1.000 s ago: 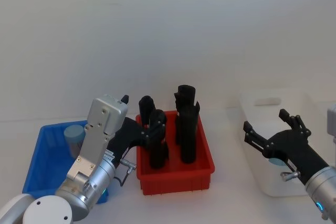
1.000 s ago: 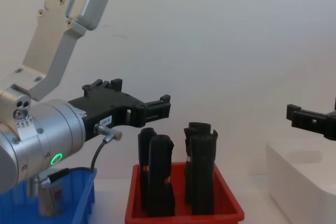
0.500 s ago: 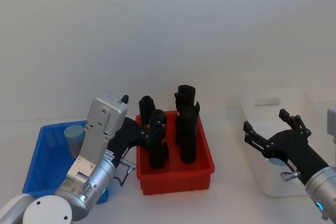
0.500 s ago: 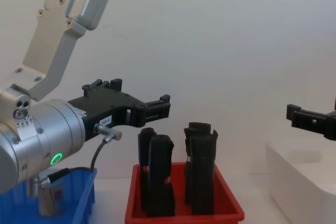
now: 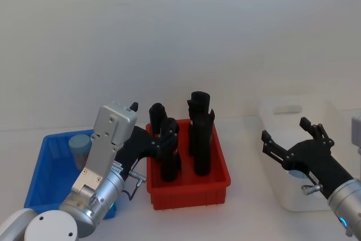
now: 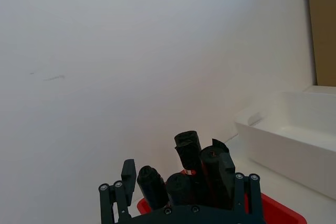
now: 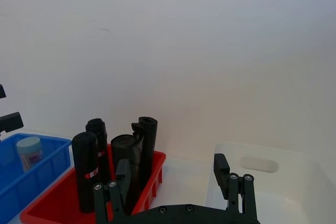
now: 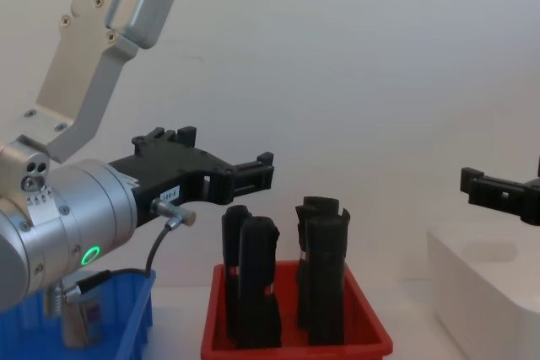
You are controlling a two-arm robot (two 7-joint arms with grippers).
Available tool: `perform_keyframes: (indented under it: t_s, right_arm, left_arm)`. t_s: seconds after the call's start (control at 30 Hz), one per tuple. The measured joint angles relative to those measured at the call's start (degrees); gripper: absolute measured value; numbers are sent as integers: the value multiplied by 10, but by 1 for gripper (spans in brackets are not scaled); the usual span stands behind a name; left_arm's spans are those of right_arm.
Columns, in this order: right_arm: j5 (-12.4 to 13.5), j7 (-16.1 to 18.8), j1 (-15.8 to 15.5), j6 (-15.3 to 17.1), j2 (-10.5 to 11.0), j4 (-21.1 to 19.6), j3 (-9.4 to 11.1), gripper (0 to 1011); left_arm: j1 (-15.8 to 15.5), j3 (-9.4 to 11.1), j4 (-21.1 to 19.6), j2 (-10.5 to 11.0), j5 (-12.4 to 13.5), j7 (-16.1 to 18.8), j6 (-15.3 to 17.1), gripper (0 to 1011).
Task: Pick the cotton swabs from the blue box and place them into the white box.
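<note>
The likeliest trouble lay around the left gripper (image 5: 159, 141): its fingers (image 6: 126, 173) were spread wide with nothing between them, raised just beside the tall black pieces (image 5: 200, 134) standing in the red bin (image 5: 189, 187). A careless swing from there could knock one over. The tub of cotton swabs (image 5: 79, 144) to be picked sat well back from those fingertips, out to their left, in the far part of the blue box (image 5: 42, 167). To reach it the fingers would have to pull back and come down, and they could catch on the box's rim or wall on the way. The tub looked short, round and smooth-sided, translucent with a pale grey-blue lid. A grip set too high on the lid or off-centre would probably let it slip or tip. From the chest it showed low behind the blue wall, partly hidden by the arm. The right gripper (image 5: 285, 130) hung with its fingers equally wide and empty, the white box (image 5: 293, 108) lying just under and beyond them.
</note>
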Motion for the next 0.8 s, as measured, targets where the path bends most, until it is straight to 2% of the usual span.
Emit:
perform_keyframes:
  t_s: [0.8]
  right_arm:
    - [-1,4,2,1,-1,3,0,1001]
  left_arm:
    - [0,0,0,0,0,0,0,1004]
